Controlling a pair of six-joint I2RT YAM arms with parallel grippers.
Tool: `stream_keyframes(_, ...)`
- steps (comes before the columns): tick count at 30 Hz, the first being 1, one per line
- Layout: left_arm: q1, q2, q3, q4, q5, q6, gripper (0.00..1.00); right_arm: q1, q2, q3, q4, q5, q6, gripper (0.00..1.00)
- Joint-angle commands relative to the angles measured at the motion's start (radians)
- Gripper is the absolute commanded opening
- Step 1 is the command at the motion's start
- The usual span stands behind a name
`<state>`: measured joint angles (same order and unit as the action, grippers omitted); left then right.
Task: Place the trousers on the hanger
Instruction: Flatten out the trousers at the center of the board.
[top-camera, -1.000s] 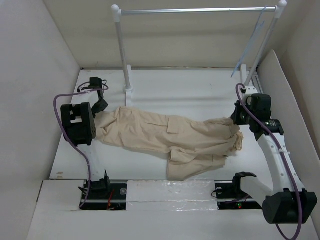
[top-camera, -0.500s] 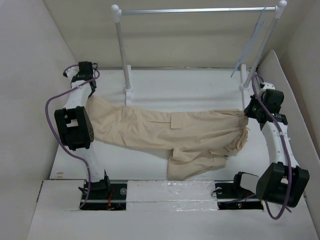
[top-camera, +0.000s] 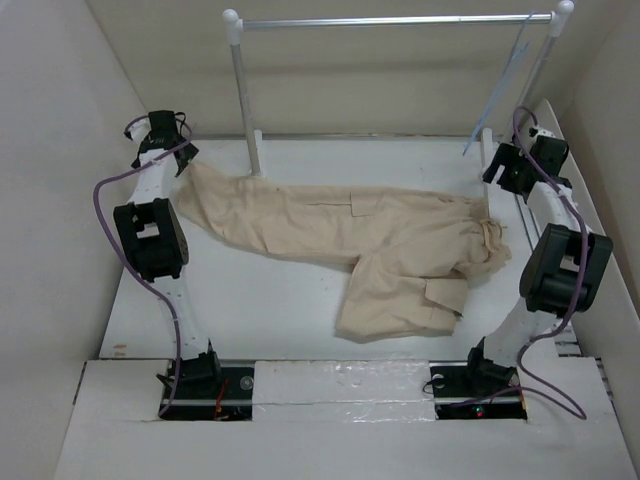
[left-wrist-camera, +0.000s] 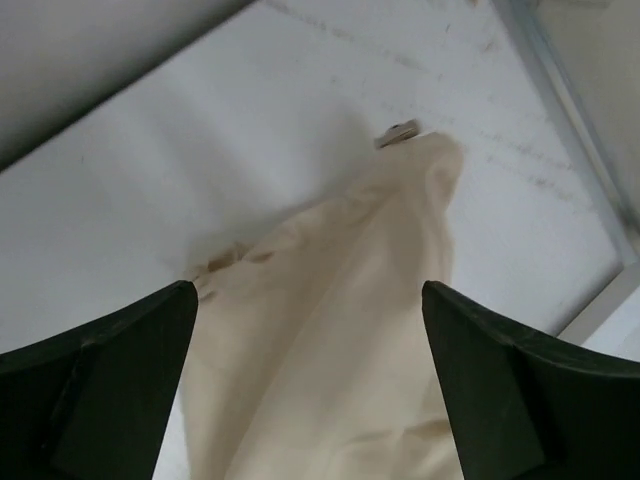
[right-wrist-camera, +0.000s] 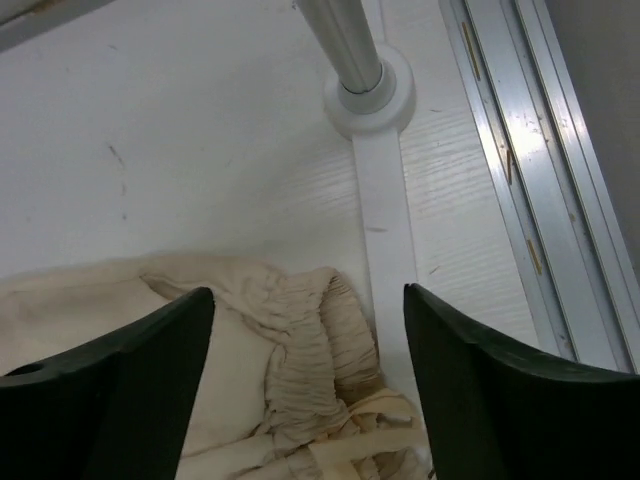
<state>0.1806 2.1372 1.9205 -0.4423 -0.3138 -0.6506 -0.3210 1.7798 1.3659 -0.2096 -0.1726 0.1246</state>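
Nearest me, the trousers (top-camera: 370, 240) lie on the white counter (top-camera: 270, 310), one leg bunched toward the front edge, the other stretching away left. Further back, the left hand (left-wrist-camera: 308, 290) hangs over that leg, fingers spread wide and gripping nothing. The right hand (right-wrist-camera: 308, 292), likewise spread, hovers over the gathered waistband. Behind it, the hanger (top-camera: 495, 88) dangles from the right end of the rack (top-camera: 390, 20).

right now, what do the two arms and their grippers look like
The left arm and right arm are each built of slim white links joined by boxy black joint housings, with a looping purple cable trailing alongside. The left gripper and right gripper each have two broad, matte dark, wedge-shaped fingers.
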Motion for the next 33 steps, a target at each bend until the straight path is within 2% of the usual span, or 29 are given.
stream_keyframes(1, 0.002, -0.08, -0.055, -0.053, 0.061, 0.028, 0.93, 0.002, -0.104, 0.059, -0.051, -0.05, -0.029, 0.86)
stream_keyframes(2, -0.018, -0.162, -0.099, -0.049, 0.059, 0.034, 0.93, 0.002, -0.146, -0.008, -0.047, -0.054, -0.025, 0.89)
stream_keyframes(4, -0.058, -0.283, -0.314, 0.029, 0.068, 0.069, 0.88, 0.025, -0.294, -0.088, -0.03, -0.089, 0.012, 0.92)
stream_keyframes(5, -0.201, -0.477, -0.512, 0.087, 0.09, 0.094, 0.65, 0.054, -0.406, -0.214, -0.022, -0.108, 0.042, 0.85)
stream_keyframes(6, -0.202, -0.479, -0.514, 0.088, 0.09, 0.094, 0.65, 0.054, -0.407, -0.215, -0.022, -0.111, 0.043, 0.85)
stream_keyframes(7, -0.277, -0.535, -0.567, 0.096, 0.1, 0.104, 0.54, 0.107, -0.516, -0.256, -0.017, -0.117, 0.047, 0.7)
stream_keyframes(8, -0.455, -0.625, -0.615, 0.091, 0.094, 0.105, 0.35, 0.141, -0.577, -0.343, -0.011, -0.122, 0.053, 0.47)
stream_keyframes(9, -0.543, -0.649, -0.676, 0.021, 0.07, 0.057, 0.23, 0.181, -0.63, -0.376, -0.025, -0.12, 0.047, 0.12)
stream_keyframes(10, -0.622, -0.672, -0.708, -0.013, 0.074, 0.021, 0.14, 0.257, -0.726, -0.402, -0.052, -0.125, 0.034, 0.01)
stream_keyframes(11, -0.692, -0.713, -0.742, -0.039, 0.09, -0.021, 0.05, 0.293, -0.764, -0.436, -0.097, -0.136, 0.009, 0.0)
stream_keyframes(12, -0.81, -0.736, -0.831, -0.079, 0.122, -0.076, 0.02, 0.328, -0.802, -0.455, -0.188, -0.166, -0.043, 0.0)
stream_keyframes(13, -0.866, -0.764, -0.889, -0.073, 0.155, -0.166, 0.02, 0.361, -0.835, -0.476, -0.235, -0.176, -0.068, 0.0)
stream_keyframes(14, -0.913, -0.816, -0.941, -0.046, 0.195, -0.196, 0.12, 0.414, -0.899, -0.497, -0.293, -0.174, -0.095, 0.0)
stream_keyframes(15, -1.007, -0.832, -1.021, -0.035, 0.246, -0.223, 0.21, 0.434, -0.931, -0.543, -0.407, -0.157, -0.149, 0.07)
stream_keyframes(16, -1.059, -0.85, -1.052, -0.024, 0.263, -0.257, 0.42, 0.447, -0.962, -0.571, -0.447, -0.156, -0.163, 0.11)
stream_keyframes(17, -1.116, -0.87, -1.075, 0.008, 0.272, -0.261, 0.56, 0.457, -1.03, -0.602, -0.477, -0.156, -0.167, 0.17)
stream_keyframes(18, -1.163, -0.87, -1.098, 0.007, 0.294, -0.267, 0.67, 0.458, -1.057, -0.638, -0.526, -0.15, -0.174, 0.27)
stream_keyframes(19, -1.235, -0.863, -1.101, 0.001, 0.307, -0.268, 0.73, 0.458, -1.074, -0.652, -0.545, -0.148, -0.174, 0.29)
stream_keyframes(22, -1.316, -0.815, -1.103, 0.017, 0.346, -0.247, 0.78, 0.481, -1.053, -0.682, -0.516, -0.195, -0.168, 0.37)
stream_keyframes(24, -1.337, -0.755, -1.097, 0.069, 0.401, -0.202, 0.82, 0.491, -1.021, -0.682, -0.476, -0.22, -0.157, 0.42)
stream_keyframes(28, -1.346, -0.64, -1.028, 0.128, 0.39, -0.153, 0.84, 0.533, -0.984, -0.646, -0.488, -0.199, -0.178, 0.52)
stream_keyframes(33, -1.346, -0.493, -0.921, 0.154, 0.325, -0.113, 0.8, 0.543, -1.014, -0.675, -0.6, -0.13, -0.171, 0.64)
